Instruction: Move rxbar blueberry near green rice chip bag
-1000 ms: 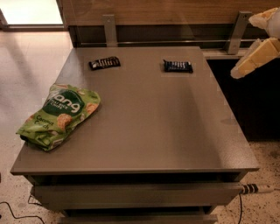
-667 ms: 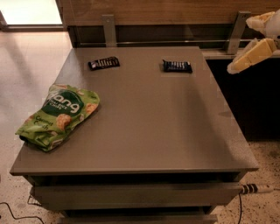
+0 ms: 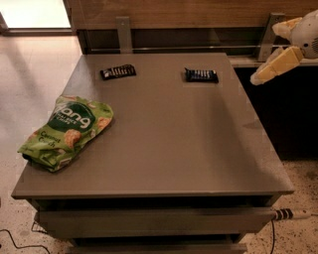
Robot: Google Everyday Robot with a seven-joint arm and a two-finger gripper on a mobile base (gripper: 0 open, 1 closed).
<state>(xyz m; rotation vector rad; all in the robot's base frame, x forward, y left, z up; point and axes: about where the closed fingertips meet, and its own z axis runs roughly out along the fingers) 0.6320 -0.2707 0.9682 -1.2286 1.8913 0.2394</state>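
End effector (image 3: 272, 64) hovers right of the white-lettered rxbar blueberry (image 3: 201, 75).

Grey table (image 3: 164, 149), speckled floor (image 3: 35, 64), perhaps wood-panelled wall (image 3: 174, 12)

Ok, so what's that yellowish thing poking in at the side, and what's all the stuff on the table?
That yellowish thing is the robot's gripper, which is its hand. It has two fingers. It hangs in the air past the table's far right corner, open and holding nothing. There is just one picture, taken by a camera looking down on the grey table; I can't say where the camera sits. Three snacks lie on the table. A big crinkly green chip bag is near the left edge. Two small bars lie at the far side, apart from each other: a dark blue bar on the right, nearer the gripper, and a black bar on the left. The robot's job is to put the blue bar near the green bag, which isn't done yet.
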